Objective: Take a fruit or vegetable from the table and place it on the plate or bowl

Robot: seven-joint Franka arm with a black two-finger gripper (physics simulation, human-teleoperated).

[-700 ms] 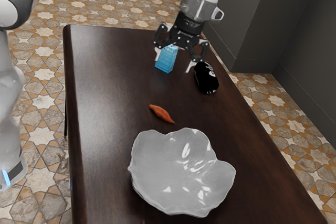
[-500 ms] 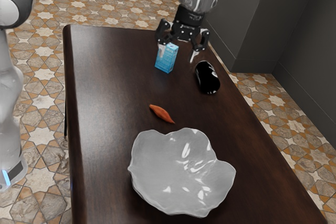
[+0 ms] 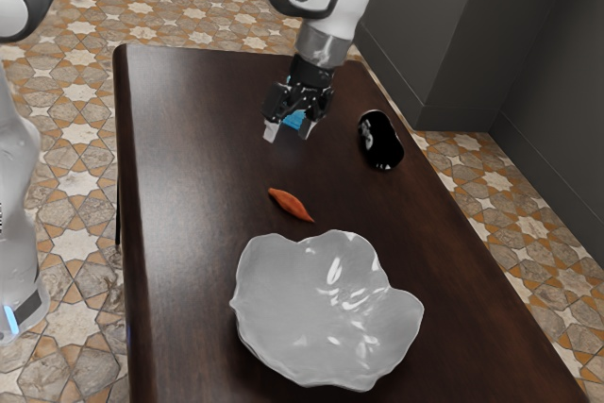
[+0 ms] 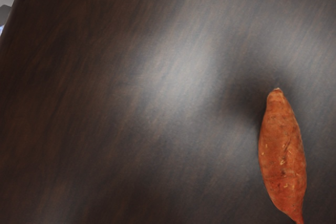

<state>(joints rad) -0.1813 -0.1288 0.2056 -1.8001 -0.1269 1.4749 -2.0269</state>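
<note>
The dark wooden desk runs from the far end of the exterior view down to its near edge. The white arm comes in from the upper left and bends down over the far half of the desk. A wide, pale, wavy-rimmed plate sits on the near half. A black container lies on its side toward the exterior view's right, apart from the arm. The tool hangs above the desk with its fingers spread, released and grasping nothing. A small blue carton shows partly behind it. The orange sweet potato lies bare on the desk between the tool and the plate, clear of both and somewhat closer to the plate's rim, set at a slant. In the wrist view the sweet potato lies off to one side on the dark wood, not under the hand's centre.
</note>
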